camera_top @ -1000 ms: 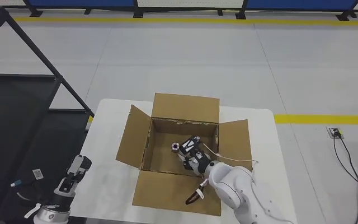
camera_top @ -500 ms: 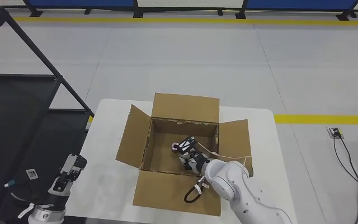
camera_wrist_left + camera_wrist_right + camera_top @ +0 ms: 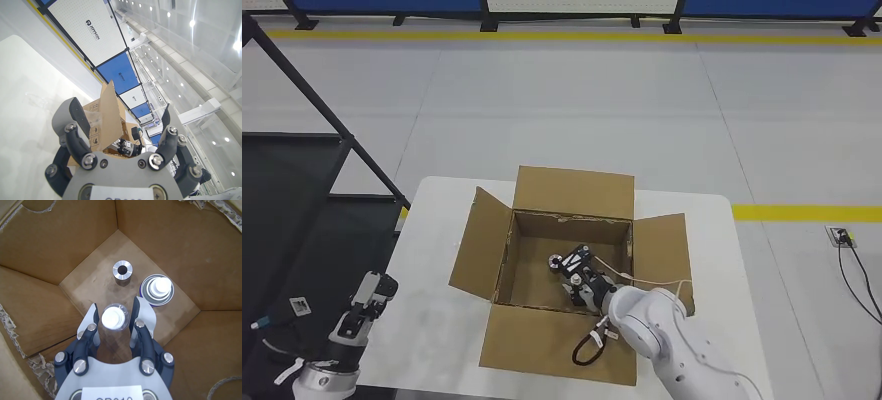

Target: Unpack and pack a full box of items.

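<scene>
An open cardboard box [image 3: 542, 190] stands on the white table [image 3: 442, 220]. On its floor are a clear bottle with a white cap [image 3: 114, 318], a metal cylinder with a bore [image 3: 122, 273] and a spray can with a white cap [image 3: 157, 289], all upright. My right gripper [image 3: 115, 303] is down inside the box, open, its fingers [image 3: 95, 315] on either side of the bottle's cap with small gaps. In the top view the right gripper [image 3: 577, 270] is beside the cylinder [image 3: 555, 263]. My left gripper [image 3: 121, 105] is open and holds nothing, off the table's left edge [image 3: 372, 292].
The box's four flaps are folded outward; the left flap [image 3: 110, 115] stands between my left gripper and the box's inside. A black metal frame [image 3: 332, 120] runs along the table's left side. Bare tabletop [image 3: 22, 85] lies left of the box.
My left gripper has barely moved. My right gripper has shifted slightly farther into the box, over the bottle.
</scene>
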Motion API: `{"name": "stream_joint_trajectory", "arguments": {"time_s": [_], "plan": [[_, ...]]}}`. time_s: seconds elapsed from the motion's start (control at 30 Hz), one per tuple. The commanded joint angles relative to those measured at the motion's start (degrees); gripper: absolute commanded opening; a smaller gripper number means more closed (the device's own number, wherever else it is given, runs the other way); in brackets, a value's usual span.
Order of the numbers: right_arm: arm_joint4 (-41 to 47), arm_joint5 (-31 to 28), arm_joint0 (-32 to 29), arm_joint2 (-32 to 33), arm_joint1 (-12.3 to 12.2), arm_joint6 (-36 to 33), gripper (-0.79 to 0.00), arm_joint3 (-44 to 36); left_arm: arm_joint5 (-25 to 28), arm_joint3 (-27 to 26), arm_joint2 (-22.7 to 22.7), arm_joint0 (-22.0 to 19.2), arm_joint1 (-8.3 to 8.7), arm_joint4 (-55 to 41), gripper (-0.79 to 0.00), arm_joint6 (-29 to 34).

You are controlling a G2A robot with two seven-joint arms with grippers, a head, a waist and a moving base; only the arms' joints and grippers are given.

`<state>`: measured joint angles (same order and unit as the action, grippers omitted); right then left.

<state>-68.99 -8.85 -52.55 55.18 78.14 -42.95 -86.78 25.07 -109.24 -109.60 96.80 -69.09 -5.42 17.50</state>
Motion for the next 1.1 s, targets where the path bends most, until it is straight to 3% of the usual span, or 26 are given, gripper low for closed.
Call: {"name": "stream_joint_trajectory", "arguments": {"time_s": [0.0,0.1,0.13,0.17,0.2,0.23,0.37,0.53,0.73,0.97,1.07], "plan": [[-0.3,0.1,-0.3,0.3,-0.1,0.1,-0.403,-0.6,-0.1,-0.2,0.0,0.0,0.0,0.1,0.0,0.1],[-1.0,0.6,-1.6,1.5,-0.3,0.7,-0.4,-3.1,-0.2,-0.5,0.0,0.1,-0.01,0.2,0.0,0.0],[-1.1,0.6,-2.5,2.2,-0.5,1.1,-0.345,-4.8,-0.3,-0.6,0.0,0.1,-0.01,0.3,0.0,0.0],[-1.0,0.3,-3.7,3.0,-0.8,1.4,-0.286,-6.7,-0.6,-0.7,0.1,0.1,-0.01,0.6,0.0,0.0],[-0.9,-0.1,-4.9,4.0,-1.0,2.0,-0.114,-8.9,-1.7,-0.8,0.3,0.0,-0.01,0.6,0.0,0.1],[-0.8,-0.4,-6.5,5.2,-1.3,2.7,0.0,-11.1,-2.3,-1.5,0.9,-0.4,-0.02,0.4,0.0,0.3],[1.2,-3.0,-12.6,10.1,-2.4,5.7,0.0,-18.9,-2.7,-2.7,2.8,-1.6,0.01,1.8,0.0,1.4],[7.3,-6.6,-20.7,18.5,-3.5,14.9,0.0,-26.7,-4.1,-3.0,6.1,-3.8,0.11,7.3,0.0,2.6],[18.7,-12.7,-29.9,31.1,-4.7,24.5,0.0,-30.4,-6.0,-1.8,10.3,-7.0,0.16,11.2,0.0,4.0],[29.3,-18.2,-36.9,44.6,-5.8,26.8,0.0,-28.1,-7.4,-1.5,14.5,-9.4,0.16,14.6,0.0,5.1],[32.8,-17.1,-36.7,47.0,-6.3,22.1,0.0,-25.2,-7.5,-2.1,16.0,-9.6,0.15,16.1,0.0,5.3]]}}
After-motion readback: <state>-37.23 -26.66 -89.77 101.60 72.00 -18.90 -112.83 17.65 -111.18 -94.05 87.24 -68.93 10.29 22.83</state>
